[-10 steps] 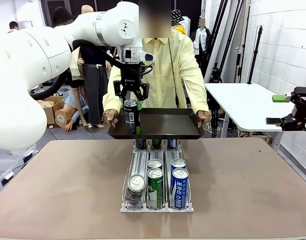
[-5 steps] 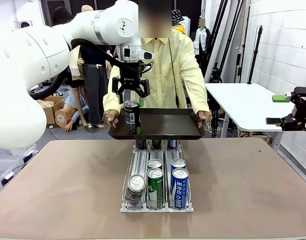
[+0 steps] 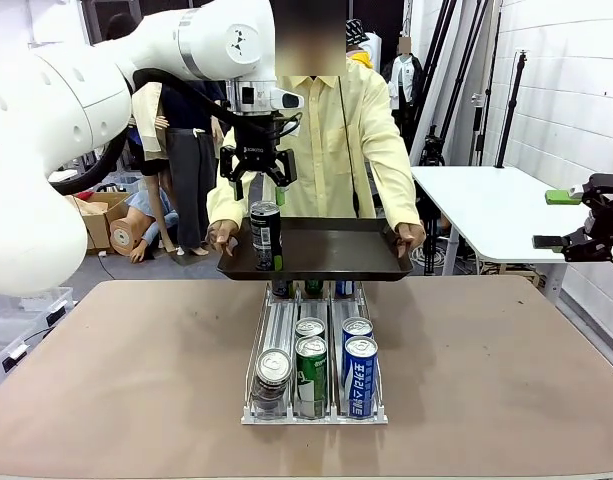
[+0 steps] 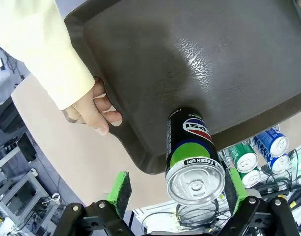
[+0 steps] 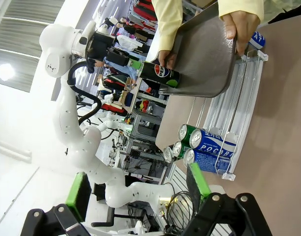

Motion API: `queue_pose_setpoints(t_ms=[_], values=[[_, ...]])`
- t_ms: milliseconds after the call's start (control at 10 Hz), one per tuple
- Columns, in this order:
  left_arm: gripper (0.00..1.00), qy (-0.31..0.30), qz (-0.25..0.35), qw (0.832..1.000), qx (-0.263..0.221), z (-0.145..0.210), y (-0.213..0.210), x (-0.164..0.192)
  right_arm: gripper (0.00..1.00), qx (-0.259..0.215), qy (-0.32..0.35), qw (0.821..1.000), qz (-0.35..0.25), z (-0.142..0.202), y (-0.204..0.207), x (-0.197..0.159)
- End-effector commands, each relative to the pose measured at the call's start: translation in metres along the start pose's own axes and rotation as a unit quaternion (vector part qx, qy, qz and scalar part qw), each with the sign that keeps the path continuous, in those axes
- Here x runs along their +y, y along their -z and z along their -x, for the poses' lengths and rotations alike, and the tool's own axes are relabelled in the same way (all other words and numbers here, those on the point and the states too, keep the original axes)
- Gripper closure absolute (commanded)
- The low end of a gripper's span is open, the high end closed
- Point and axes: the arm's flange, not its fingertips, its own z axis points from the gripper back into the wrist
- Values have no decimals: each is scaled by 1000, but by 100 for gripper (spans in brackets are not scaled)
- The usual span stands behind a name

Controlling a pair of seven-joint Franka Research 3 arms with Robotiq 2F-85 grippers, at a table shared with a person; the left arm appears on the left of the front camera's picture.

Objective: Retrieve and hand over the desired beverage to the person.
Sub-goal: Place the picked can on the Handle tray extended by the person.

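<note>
Across the brown table point(image 3: 116, 370), the person point(image 3: 336, 120) is holding a dark tray point(image 3: 326, 268) where the black Pepsi can point(image 3: 265, 235) is standing upright, lid pointing up at the left gripper point(image 3: 258, 186), hovering above with jaws spread, gripping nothing.

A wide brown table point(image 3: 136, 380) is stretching across the foreground. On the right, a white block wall point(image 3: 576, 90) is running back into the room, with black stands point(image 3: 513, 108) leaning against it (thin poles, close together) and a white table point(image 3: 486, 210) standing in front. Grey floor point(image 3: 126, 265) is showing at the left, where cardboard boxes point(image 3: 108, 210) are sitting. A dark backdrop point(image 3: 386, 12) is closing off the far end.
</note>
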Motion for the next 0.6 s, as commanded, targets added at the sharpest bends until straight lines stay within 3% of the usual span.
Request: queue_pose_setpoints(t_ms=[0, 500], values=[[0, -1, 0, 1000, 2, -1, 2, 0, 0, 0, 4, 1000, -6, 0, -1, 1], [0, -1, 0, 1000, 2, -1, 2, 0, 0, 0, 4, 1000, -6, 0, -1, 1]])
